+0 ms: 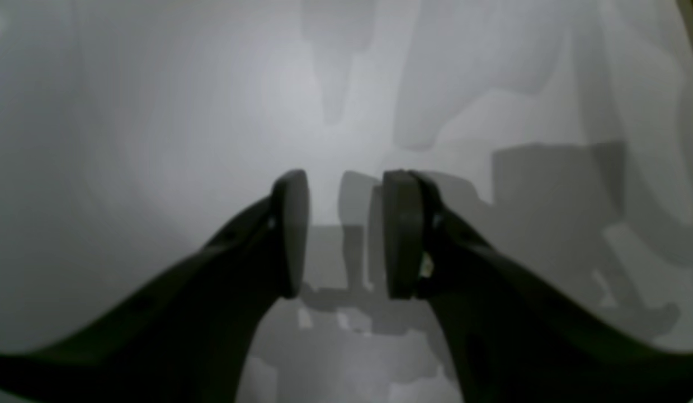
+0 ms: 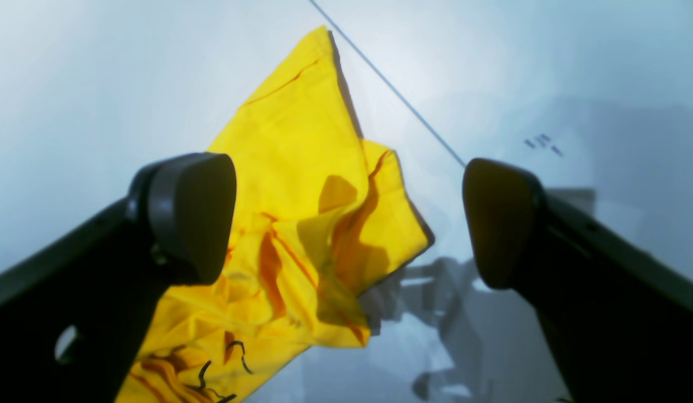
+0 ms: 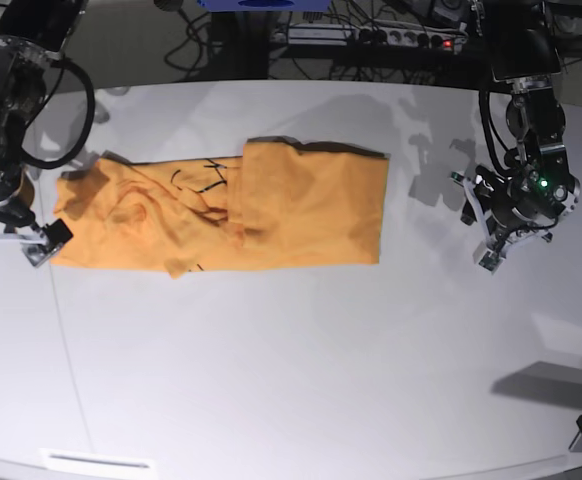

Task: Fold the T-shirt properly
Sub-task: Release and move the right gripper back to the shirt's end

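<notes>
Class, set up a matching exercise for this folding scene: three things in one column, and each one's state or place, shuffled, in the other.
Column A
1. T-shirt
2. left gripper
3. right gripper

Column B
a. jaws wide apart, poised over yellow cloth
b. partly folded, flat on the table
c. narrow gap, nothing between its fingers, only bare table below

Pairs: 1-b, 2-c, 3-a

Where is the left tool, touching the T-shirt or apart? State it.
Apart. The base view shows the left tool over bare table, well clear of the T-shirt; the left wrist view shows nothing between its pads.
</notes>
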